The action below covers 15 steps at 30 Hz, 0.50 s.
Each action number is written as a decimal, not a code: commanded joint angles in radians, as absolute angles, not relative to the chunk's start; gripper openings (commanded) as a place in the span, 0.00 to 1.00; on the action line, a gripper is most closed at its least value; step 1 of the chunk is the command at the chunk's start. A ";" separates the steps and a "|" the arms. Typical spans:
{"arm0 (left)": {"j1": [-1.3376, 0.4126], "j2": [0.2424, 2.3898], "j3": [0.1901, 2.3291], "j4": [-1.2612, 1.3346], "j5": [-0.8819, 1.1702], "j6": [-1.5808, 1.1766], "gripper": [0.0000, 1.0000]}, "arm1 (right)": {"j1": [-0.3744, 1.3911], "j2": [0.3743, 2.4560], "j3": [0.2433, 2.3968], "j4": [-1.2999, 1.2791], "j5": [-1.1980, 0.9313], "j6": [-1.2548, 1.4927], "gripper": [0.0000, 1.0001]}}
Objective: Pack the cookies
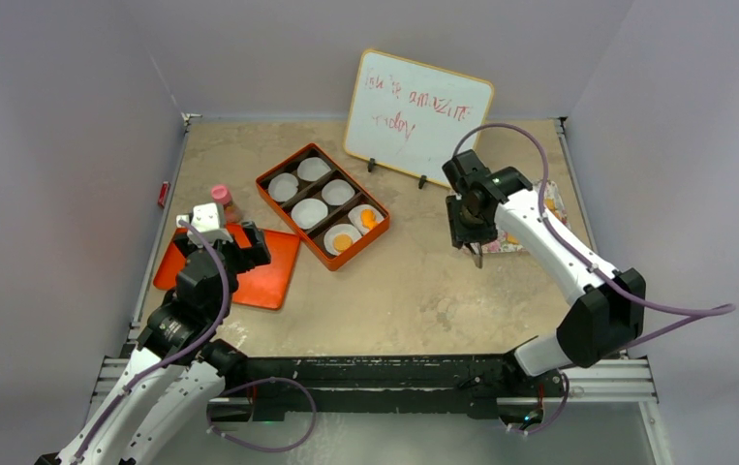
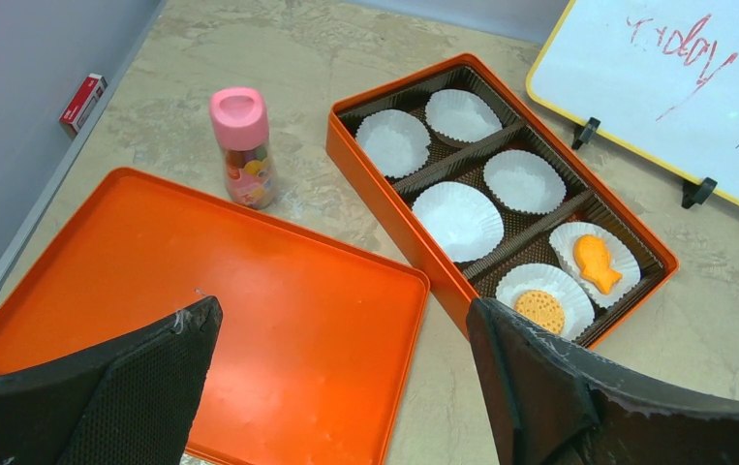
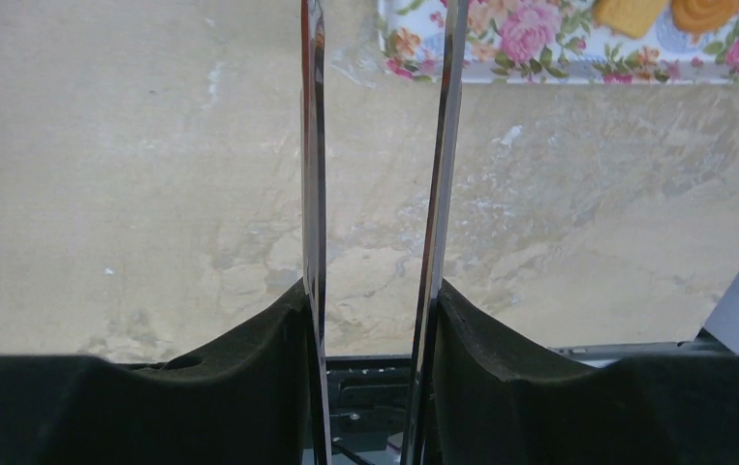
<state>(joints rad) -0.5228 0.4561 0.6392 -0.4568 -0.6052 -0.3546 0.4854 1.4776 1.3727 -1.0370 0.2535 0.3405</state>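
An orange box (image 1: 297,225) holds six white paper cups. A round orange cookie (image 1: 343,241) and a fish-shaped orange cookie (image 1: 369,219) lie in the two nearest cups; both show in the left wrist view, the round cookie (image 2: 539,309) and the fish cookie (image 2: 597,263). More orange cookies (image 3: 629,12) lie on a floral plate (image 3: 539,39) at the right. No pink or black cookie shows. My left gripper (image 2: 342,305) is open and empty above the orange lid (image 2: 200,281). My right gripper (image 3: 373,291) is partly open on metal tongs (image 3: 313,145), held above bare table, tips apart and empty.
A pink-capped bottle (image 2: 244,145) stands between the lid and the box wall (image 2: 394,223). A whiteboard (image 1: 418,111) stands at the back. A small red item (image 2: 82,100) lies by the left wall. The floral plate (image 1: 510,244) sits just right of the right gripper (image 1: 470,228).
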 commanded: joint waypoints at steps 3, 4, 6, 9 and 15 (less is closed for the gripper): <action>-0.515 0.459 0.629 -0.421 -0.596 -0.338 0.97 | 0.405 1.433 1.285 -0.991 0.271 0.360 0.46; -0.515 0.459 0.629 -0.422 -0.597 -0.338 0.97 | 0.393 1.431 1.273 -0.984 0.266 0.358 0.47; -0.514 0.457 0.629 -0.422 -0.598 -0.338 0.97 | 0.371 1.428 1.253 -0.968 0.260 0.356 0.47; -0.515 0.456 0.629 -0.422 -0.598 -0.337 0.97 | 0.343 1.432 1.227 -0.943 0.249 0.350 0.48; -0.515 0.455 0.629 -0.422 -0.600 -0.337 0.97 | 0.305 1.465 1.205 -0.913 0.235 0.337 0.50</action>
